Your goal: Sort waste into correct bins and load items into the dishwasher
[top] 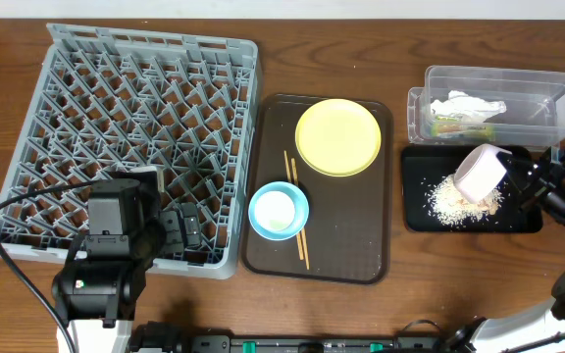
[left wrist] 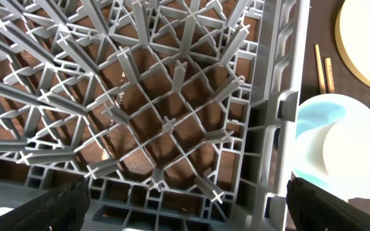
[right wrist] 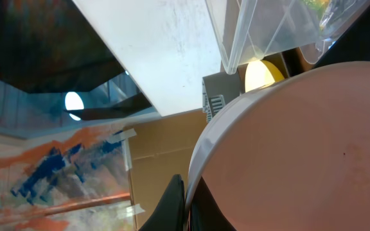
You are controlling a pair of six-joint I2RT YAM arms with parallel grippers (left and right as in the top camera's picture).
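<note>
My right gripper (top: 518, 176) is shut on the rim of the cream-white bowl (top: 481, 174), which hangs tipped over the black tray (top: 518, 218). Rice grains (top: 449, 203) lie heaped on that tray below it. In the right wrist view the fingers (right wrist: 188, 205) pinch the bowl's rim (right wrist: 300, 147). The clear tub (top: 547, 98) holds the white napkin (top: 469, 106) and a green-orange scrap (top: 449, 126). My left gripper (left wrist: 185, 212) is open and empty above the near right corner of the grey dish rack (top: 135, 127).
A brown serving tray (top: 351, 245) between rack and bins carries the yellow plate (top: 337, 136), the chopsticks (top: 297, 211) and the light blue bowl (top: 279, 210) with a white cup (left wrist: 358, 157) inside it. Bare wooden table surrounds everything.
</note>
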